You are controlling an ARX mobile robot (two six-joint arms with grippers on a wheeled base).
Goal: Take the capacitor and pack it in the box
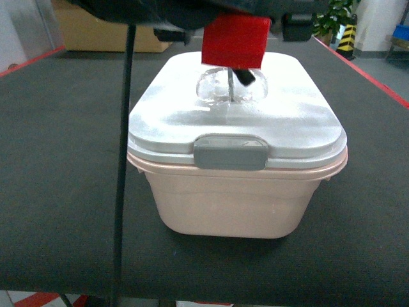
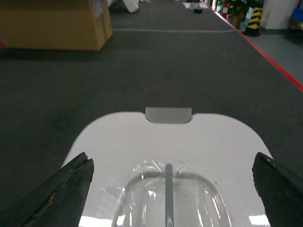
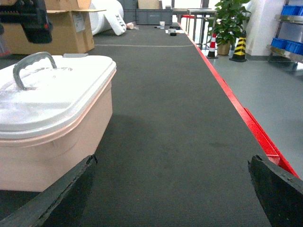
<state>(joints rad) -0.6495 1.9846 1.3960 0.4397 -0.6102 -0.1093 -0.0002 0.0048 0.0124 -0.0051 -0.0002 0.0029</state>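
The box (image 1: 236,198) is a pale pink tub in the middle of the dark table, with its whitish lid (image 1: 281,121) on and a grey latch (image 1: 230,152) facing me. My left gripper (image 2: 171,161) hovers open over the lid. Its black fingers stand on either side of the grey lid handle (image 2: 168,189), which is under clear film, and do not touch it. In the head view the left gripper (image 1: 231,77) hangs under a red block. My right gripper (image 3: 173,161) is open over bare mat to the right of the box (image 3: 52,142). The capacitor is out of view.
A brown cardboard carton (image 2: 52,23) stands at the far left of the table. A black cable (image 1: 121,179) hangs down in front of the box's left side. The table's red edge (image 3: 246,118) runs along the right, with blue bins (image 3: 291,45) and a plant (image 3: 229,19) beyond.
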